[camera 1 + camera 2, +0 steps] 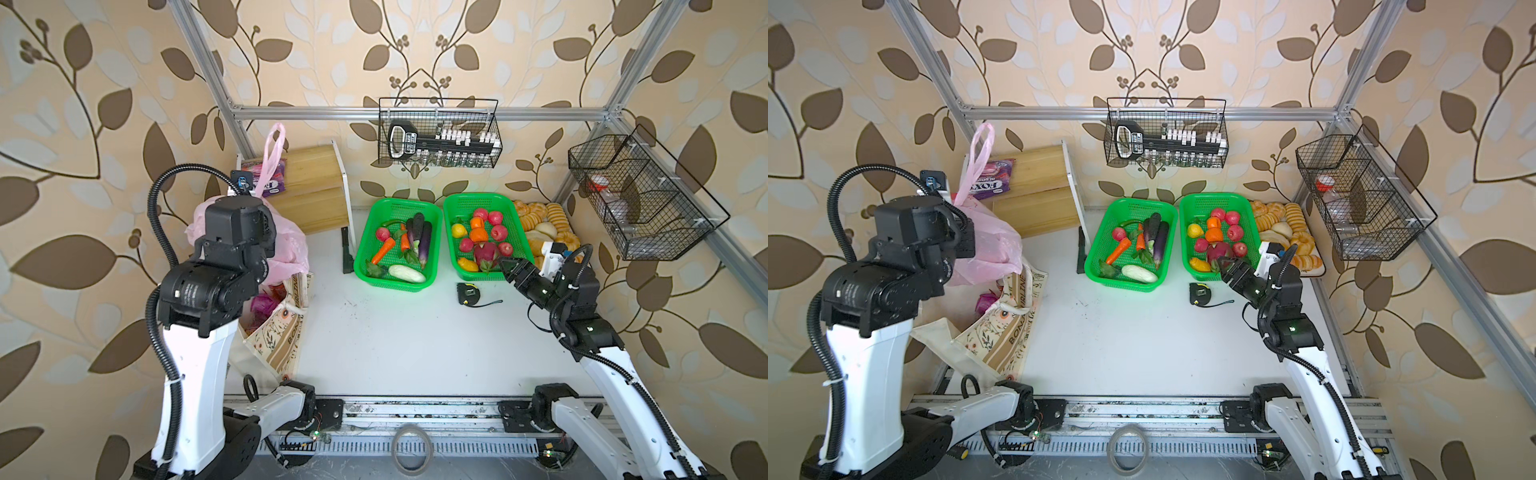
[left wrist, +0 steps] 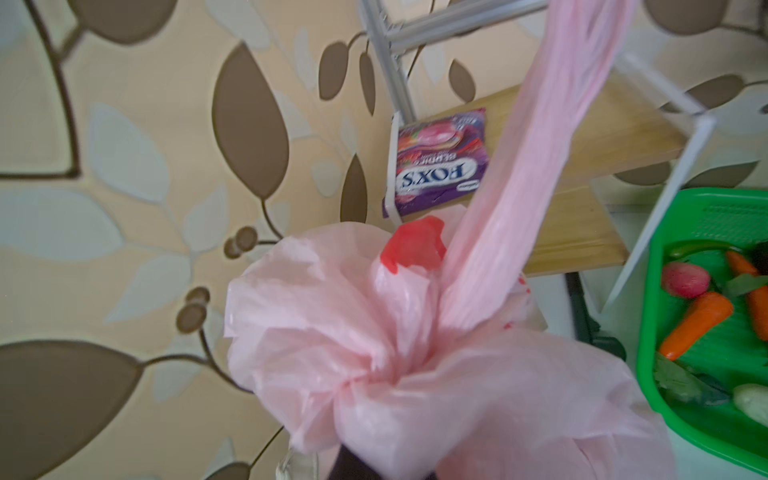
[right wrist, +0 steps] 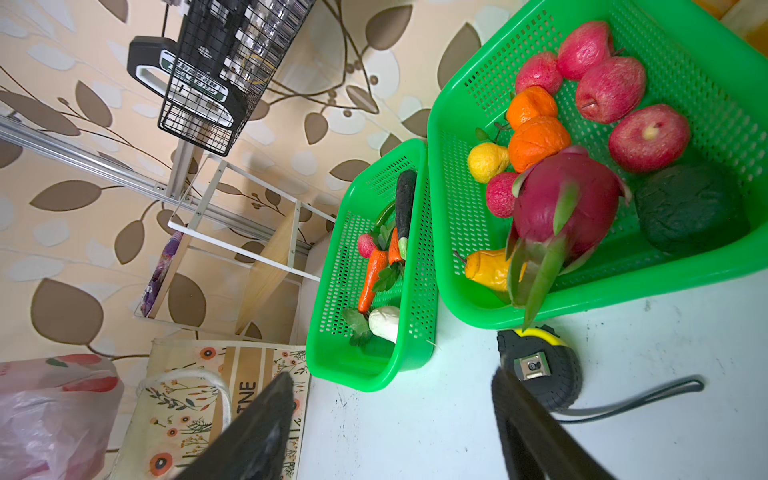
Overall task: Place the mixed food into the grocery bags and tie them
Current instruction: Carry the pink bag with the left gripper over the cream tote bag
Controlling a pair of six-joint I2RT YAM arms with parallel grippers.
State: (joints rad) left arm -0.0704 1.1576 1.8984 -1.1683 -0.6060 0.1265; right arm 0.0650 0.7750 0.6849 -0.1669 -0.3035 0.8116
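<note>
The pink plastic grocery bag (image 1: 286, 245) (image 1: 994, 249) hangs lifted at the table's left, its top bunched together, and one handle loop (image 2: 540, 145) rises from it. My left gripper is buried in that bunched plastic (image 2: 374, 353). Only a dark finger (image 2: 353, 467) peeks out below, shut on the bag's neck. In front lies the cream canvas tote (image 1: 282, 332) (image 1: 1000, 332) (image 3: 187, 395), slumped open, with a purple packet (image 1: 264, 305) (image 1: 986, 301) in its mouth. Other mixed food is hidden. My right gripper (image 1: 505, 266) (image 3: 392, 376) is open and empty, low over the table.
A purple FOX'S packet (image 1: 272, 183) (image 2: 440, 166) lies on the wooden shelf (image 1: 316, 195). Two green baskets (image 1: 399, 201) (image 1: 478, 197) hold vegetables and fruit, with bread (image 1: 540, 220) to their right. A tape measure (image 1: 468, 294) (image 3: 540, 370) lies by my right gripper. Wire racks (image 1: 440, 133) (image 1: 640, 199) hang on the walls.
</note>
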